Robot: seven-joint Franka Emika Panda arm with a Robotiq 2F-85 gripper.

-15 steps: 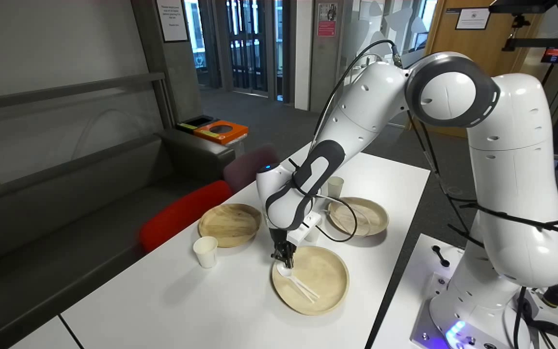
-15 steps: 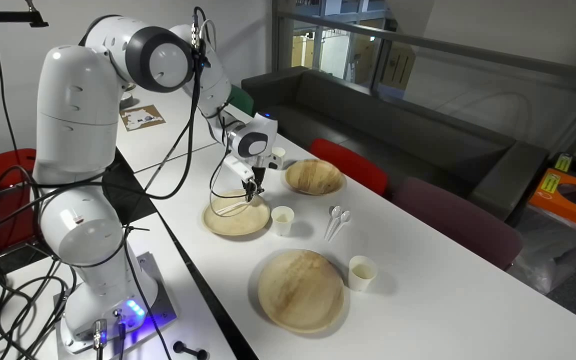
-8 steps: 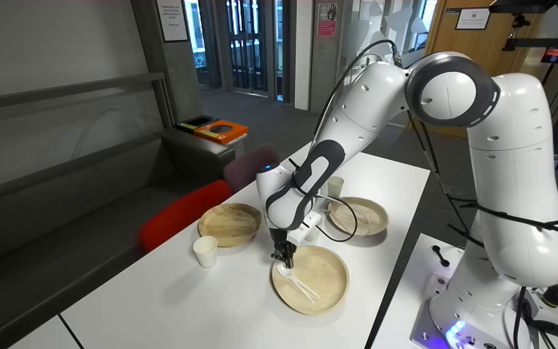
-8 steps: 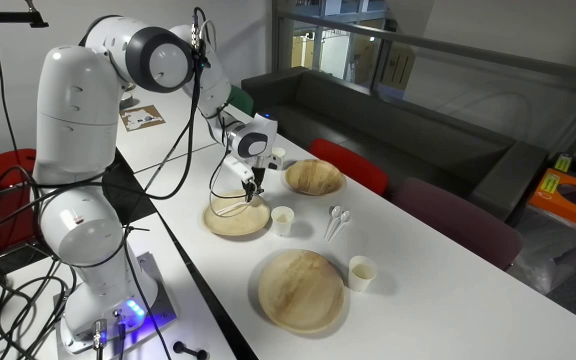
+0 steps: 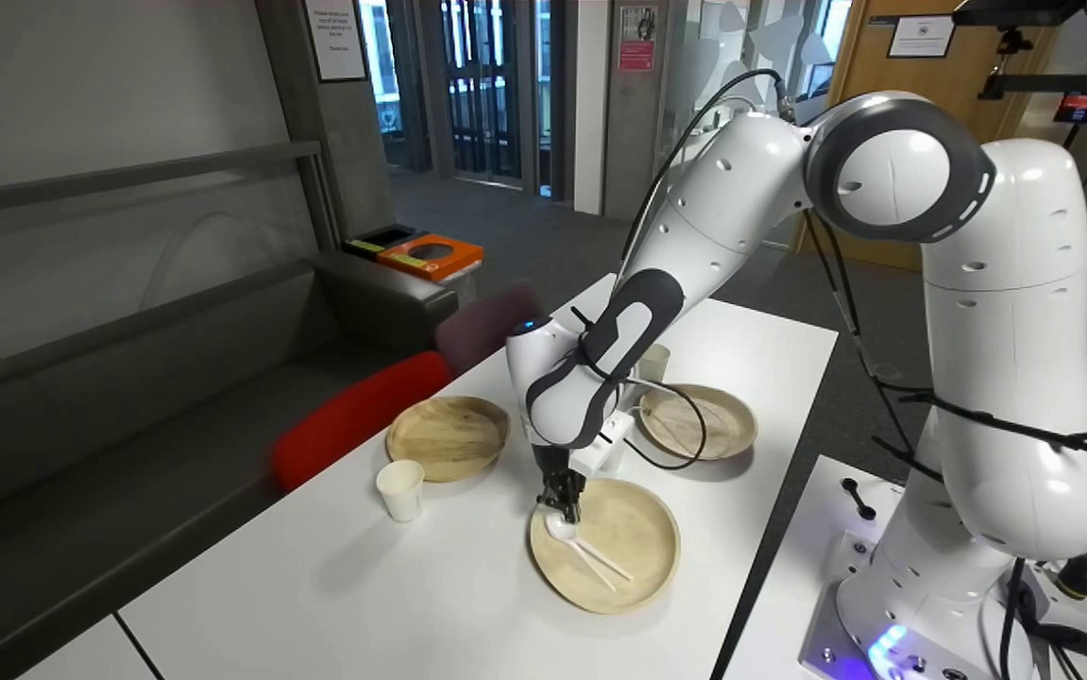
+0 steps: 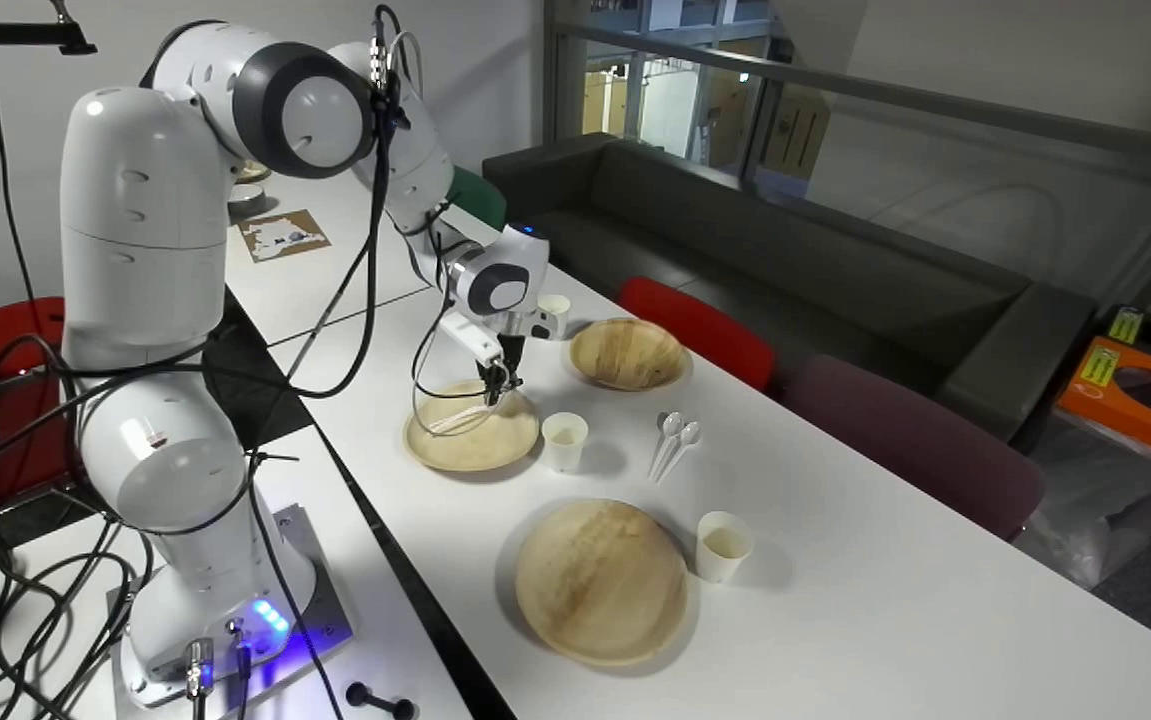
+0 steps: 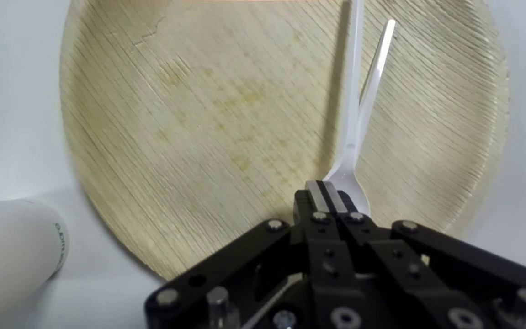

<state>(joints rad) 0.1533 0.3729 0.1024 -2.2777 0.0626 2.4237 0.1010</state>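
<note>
Fingers [image 7: 316,196] clenched tog. at 2 utensils [image 7: 351,105], 1 plate [image 7: 221,114] underneath, 3 cups [image 6: 564,455] on tbl [image 6: 885,600]

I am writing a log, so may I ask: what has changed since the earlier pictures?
In an exterior view, the shut fingers have shifted right. The upper white spoon slid the same way, its handle spreading from the lower utensil. No new grip or release is visible. The plate and wooden bowl stayed put.
</note>
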